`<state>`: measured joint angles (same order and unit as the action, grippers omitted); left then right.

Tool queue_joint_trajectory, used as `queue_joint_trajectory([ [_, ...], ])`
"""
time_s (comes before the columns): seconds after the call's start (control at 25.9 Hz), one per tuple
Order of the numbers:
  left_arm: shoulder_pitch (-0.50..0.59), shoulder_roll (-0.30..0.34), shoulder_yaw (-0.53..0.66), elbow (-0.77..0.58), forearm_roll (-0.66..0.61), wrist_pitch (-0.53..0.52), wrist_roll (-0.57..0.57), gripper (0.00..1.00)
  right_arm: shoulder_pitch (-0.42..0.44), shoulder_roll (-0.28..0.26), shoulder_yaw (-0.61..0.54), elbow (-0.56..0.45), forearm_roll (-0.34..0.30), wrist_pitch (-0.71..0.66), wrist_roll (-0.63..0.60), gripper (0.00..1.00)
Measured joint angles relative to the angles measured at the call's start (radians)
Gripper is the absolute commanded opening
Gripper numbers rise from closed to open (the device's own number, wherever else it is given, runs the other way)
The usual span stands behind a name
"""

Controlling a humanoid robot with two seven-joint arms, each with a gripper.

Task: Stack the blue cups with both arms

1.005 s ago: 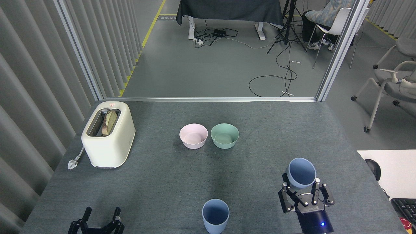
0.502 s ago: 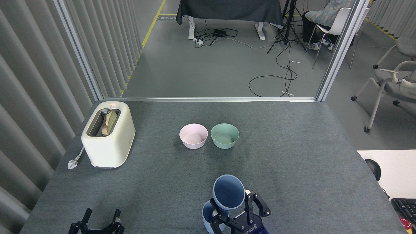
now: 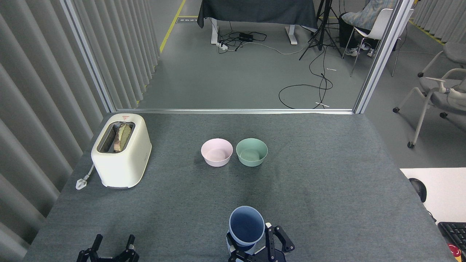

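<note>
At the bottom centre of the head view, a pale blue cup (image 3: 246, 228) sits upright in my right gripper (image 3: 255, 243), whose black fingers are opening around its lower wall. It sits over the spot where the second blue cup stood, and only a pale sliver (image 3: 231, 249) of that one peeks out beneath it; I cannot tell how deep the upper cup sits in it. My left gripper (image 3: 111, 247) rests at the bottom left edge, fingers spread open around nothing, well away from both cups.
A cream toaster (image 3: 121, 150) with bread in its slot stands at the left, its plug (image 3: 81, 182) lying beside it. A pink bowl (image 3: 216, 152) and a mint-green bowl (image 3: 251, 152) sit mid-table. A white desk (image 3: 440, 193) with a keyboard is at the right.
My right gripper carried the blue cup from the right side leftward, then down over the standing cup, which is now almost fully covered. The left gripper stayed put.
</note>
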<state>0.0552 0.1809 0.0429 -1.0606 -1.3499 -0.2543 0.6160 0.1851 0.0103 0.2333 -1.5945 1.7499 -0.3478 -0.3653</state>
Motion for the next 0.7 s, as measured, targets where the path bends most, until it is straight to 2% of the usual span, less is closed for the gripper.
queue_joint_trajectory([
  [0.5, -0.005, 0.002, 0.000, 0.002, 0.001, -0.003, 0.001, 0.99, -0.026, 0.006, -0.015, -0.006, -0.008, 0.010, -0.011, 1.00],
  [0.7, 0.000, 0.000, 0.000, -0.005, 0.001, -0.005, 0.001, 0.99, -0.031, 0.020, -0.160, -0.023, -0.046, 0.152, -0.035, 1.00],
])
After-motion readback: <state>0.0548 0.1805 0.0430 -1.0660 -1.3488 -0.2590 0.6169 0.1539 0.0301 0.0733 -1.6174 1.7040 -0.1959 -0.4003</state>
